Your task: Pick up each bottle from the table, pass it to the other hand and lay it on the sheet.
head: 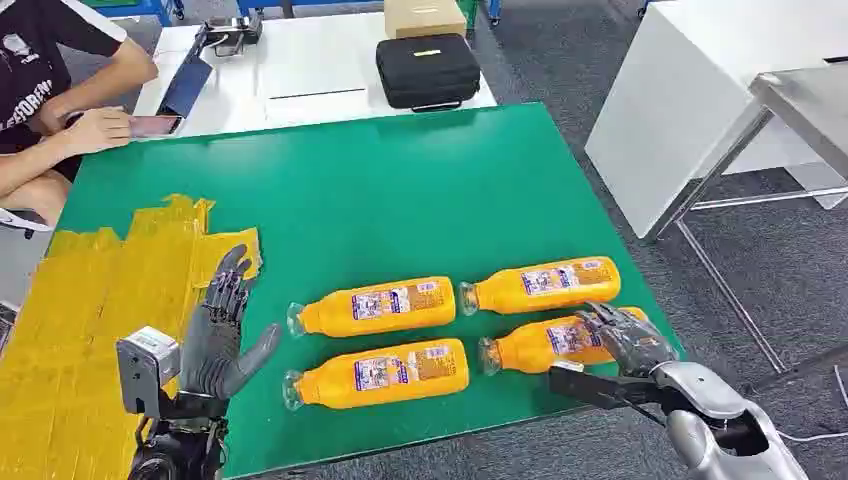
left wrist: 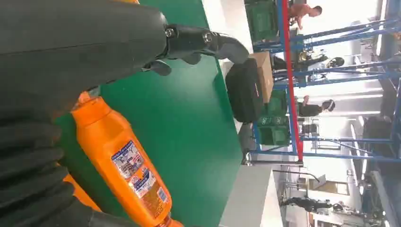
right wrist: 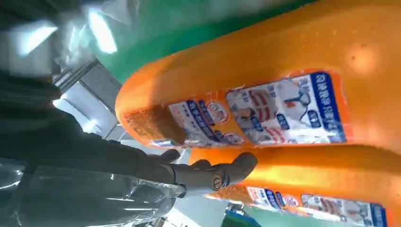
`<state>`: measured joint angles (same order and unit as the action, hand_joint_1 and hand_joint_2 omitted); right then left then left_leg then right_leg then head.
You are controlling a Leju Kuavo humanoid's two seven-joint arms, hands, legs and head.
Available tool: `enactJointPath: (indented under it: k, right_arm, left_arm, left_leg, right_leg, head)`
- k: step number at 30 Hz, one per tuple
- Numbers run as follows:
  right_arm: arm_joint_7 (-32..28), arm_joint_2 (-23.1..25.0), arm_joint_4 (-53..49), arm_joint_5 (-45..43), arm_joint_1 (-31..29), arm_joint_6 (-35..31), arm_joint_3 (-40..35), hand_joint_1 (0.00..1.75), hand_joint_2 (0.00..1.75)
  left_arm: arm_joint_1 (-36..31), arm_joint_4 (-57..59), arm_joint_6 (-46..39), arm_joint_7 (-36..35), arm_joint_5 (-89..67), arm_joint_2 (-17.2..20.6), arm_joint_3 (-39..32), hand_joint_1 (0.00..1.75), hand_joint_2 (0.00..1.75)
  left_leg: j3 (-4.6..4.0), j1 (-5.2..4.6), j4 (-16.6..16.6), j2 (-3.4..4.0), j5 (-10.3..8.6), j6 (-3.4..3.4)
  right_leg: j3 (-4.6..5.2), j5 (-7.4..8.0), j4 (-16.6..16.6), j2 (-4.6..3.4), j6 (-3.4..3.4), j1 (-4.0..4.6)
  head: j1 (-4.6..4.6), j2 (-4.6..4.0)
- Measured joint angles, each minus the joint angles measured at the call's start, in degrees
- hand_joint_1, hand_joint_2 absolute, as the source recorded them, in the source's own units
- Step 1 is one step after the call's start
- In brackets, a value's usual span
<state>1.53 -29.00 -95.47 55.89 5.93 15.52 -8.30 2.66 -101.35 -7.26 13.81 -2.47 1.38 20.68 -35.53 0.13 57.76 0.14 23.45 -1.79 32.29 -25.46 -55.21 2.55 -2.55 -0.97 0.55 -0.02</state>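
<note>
Four orange plastic bottles lay on their sides on the smooth green surface [head: 400, 190], set in two rows of two, each glossy and round-bodied, with a blue-and-white printed label around the middle and a narrow clear-capped neck. All four long axes ran roughly left to right, tilted slightly, with the necks pointing to the robot's left. The far-left bottle [head: 375, 306] and the near-left bottle [head: 380, 373] lay just beside each other; the far-right bottle [head: 543, 285] lay beyond the near-right bottle [head: 545, 345]. The right hand [head: 625, 335], dark grey with a silver forearm behind it, was at the base end of the near-right bottle, its fingers [right wrist: 222, 172] curved over the orange body; whether they actually gripped it could not be told from the pictures. In the right wrist view two labelled orange bodies lay very close to the camera. The left hand [head: 225, 330] stood upright over the green surface left of the bottles, palm turned towards them, fingers [head: 232, 275] spread and pointing away from the robot, thumb out to the side, holding nothing. Beside it, at the surface's left edge, lay the yellow sheet [head: 90, 300], shiny and wrinkled with ragged edges. At the far left a person's arm [head: 70, 135] rested near a phone [head: 152, 125]. Beyond, on a white table [head: 300, 70], sat a black zipped case [head: 428, 70] and a cardboard box [head: 425, 17].
</note>
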Motion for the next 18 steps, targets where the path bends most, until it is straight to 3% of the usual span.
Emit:
enactJointPath:
  k: [18]
  right_arm:
    - [2.75, -3.43, 5.12, -2.47, -4.63, 3.06, -5.14, 0.00, 1.75]
  left_arm:
    - [-0.73, 1.31, -0.90, -0.74, 0.70, 0.00, 0.20, 0.00, 1.75]
  left_leg:
    - [0.01, 0.00, 0.00, 0.00, -0.01, -0.01]
  right_leg:
    - [-0.02, 0.00, 0.00, 0.02, 0.00, 0.00]
  head:
    - [0.04, 0.00]
